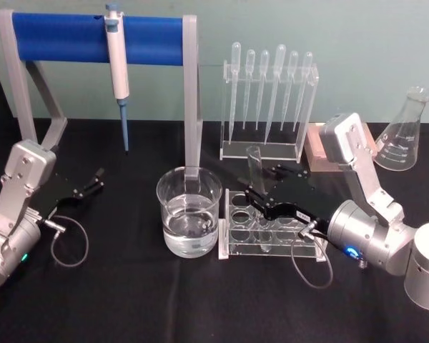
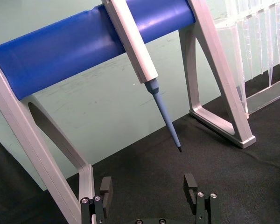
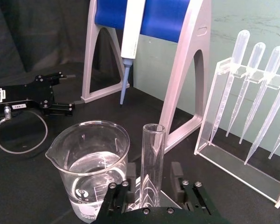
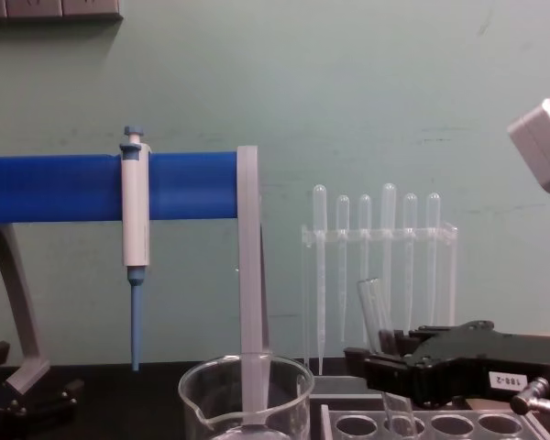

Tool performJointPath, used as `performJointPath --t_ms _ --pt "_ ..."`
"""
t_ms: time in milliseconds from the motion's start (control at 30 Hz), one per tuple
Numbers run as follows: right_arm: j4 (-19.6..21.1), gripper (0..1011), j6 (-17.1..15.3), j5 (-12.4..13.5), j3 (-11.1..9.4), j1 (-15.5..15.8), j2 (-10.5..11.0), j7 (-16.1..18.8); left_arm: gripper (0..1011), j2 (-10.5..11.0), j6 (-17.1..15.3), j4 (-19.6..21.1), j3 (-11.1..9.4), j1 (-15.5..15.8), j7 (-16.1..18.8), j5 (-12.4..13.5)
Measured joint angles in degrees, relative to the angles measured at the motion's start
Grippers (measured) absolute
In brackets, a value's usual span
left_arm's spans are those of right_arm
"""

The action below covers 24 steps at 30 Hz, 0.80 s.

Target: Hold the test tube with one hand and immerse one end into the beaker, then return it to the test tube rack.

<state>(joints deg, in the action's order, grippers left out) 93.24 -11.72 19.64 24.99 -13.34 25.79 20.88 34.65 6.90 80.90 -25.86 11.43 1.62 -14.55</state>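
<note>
The clear test tube [image 1: 255, 163] stands slightly tilted in the clear rack [image 1: 272, 236], just right of the beaker [image 1: 189, 214], which holds water. My right gripper [image 1: 263, 183] reaches in from the right and straddles the tube above the rack. In the right wrist view the tube [image 3: 152, 149] rises between the fingers [image 3: 130, 173] with a narrow gap on each side, so the right gripper [image 3: 153, 175] is open; the beaker [image 3: 91, 158] is beside it. The chest view shows the tube [image 4: 374, 307] leaning above that gripper [image 4: 378, 359]. My left gripper [image 1: 91, 182] rests open on the table at far left.
A blue-barred stand [image 1: 93, 37] holding a hanging pipettor [image 1: 117, 57] rises behind the beaker. A clear rack of plastic pipettes [image 1: 268, 107] stands behind the tube rack. A conical flask [image 1: 404, 136] and a pinkish box [image 1: 316, 146] sit at back right.
</note>
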Motion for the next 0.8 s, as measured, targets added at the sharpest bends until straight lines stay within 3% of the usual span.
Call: performJointPath --t_ms 33,167,267,800 --pt "0.0 508 -0.1 -0.1 -0.1 0.1 -0.2 0.1 1000 0.0 0.0 0.0 0.0 0.0 0.0 0.0" --pt "0.0 319 -0.1 -0.3 -0.5 0.2 -0.4 0.2 1000 0.0 0.0 0.0 0.0 0.0 0.0 0.0" --pt "0.4 235 -0.1 -0.2 -1.0 0.5 -0.5 0.3 1000 0.0 0.0 0.0 0.0 0.0 0.0 0.0" --pt "9.4 225 0.6 6.2 -7.3 5.3 -0.3 -1.1 1000 0.0 0.0 0.0 0.0 0.0 0.0 0.0"
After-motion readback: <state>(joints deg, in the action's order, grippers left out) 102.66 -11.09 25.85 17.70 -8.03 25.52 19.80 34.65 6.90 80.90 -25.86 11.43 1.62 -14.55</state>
